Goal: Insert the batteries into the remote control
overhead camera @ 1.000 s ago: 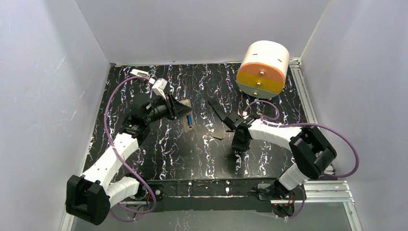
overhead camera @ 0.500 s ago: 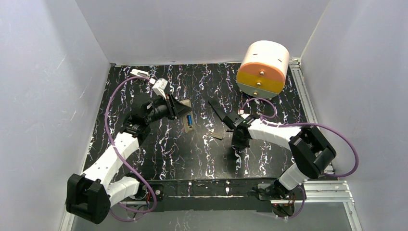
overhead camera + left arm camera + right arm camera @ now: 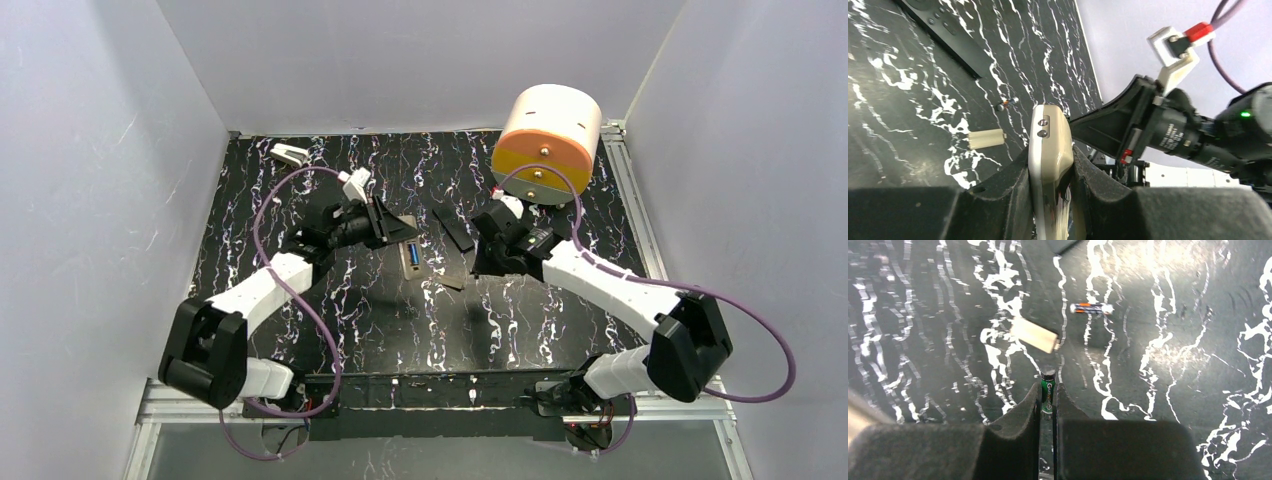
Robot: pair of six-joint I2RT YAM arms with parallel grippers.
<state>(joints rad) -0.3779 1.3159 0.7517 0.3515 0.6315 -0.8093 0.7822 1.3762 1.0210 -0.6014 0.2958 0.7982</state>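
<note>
Holding the remote control (image 3: 1049, 142) clamped edge-on between the left fingers (image 3: 1008, 187), lifted off the table (image 3: 330, 320) over its middle. Pinching a green battery (image 3: 1048, 386) tight between the right fingers (image 3: 1018, 422), just right of the remote and likewise above the table's middle, with only a thin sliver of each fingertip bearing on it.

Judging the weak spots:
- Risking the green battery swivelling or squirting out of so narrow a pinch once pressed against the bay.
- Risking the remote twisting in its grip under a push from above, being held by one end only.
- Possibly jolting out the blue battery (image 3: 410, 256) apparently sitting in the bay.
- Possibly seating the cell the wrong way round, not being able to tell which pole leads.
- Bringing two wrists close together, inviting a knock.

Keeping the remote's long axis running roughly from the table's far edge toward its near edge, free end pointing nearward and open bay facing up. Pointing the green battery along the fingers, one end poking past the tips toward the table, near a beige piece (image 3: 1034, 335) and a loose battery (image 3: 1092, 308) lying there.
</note>
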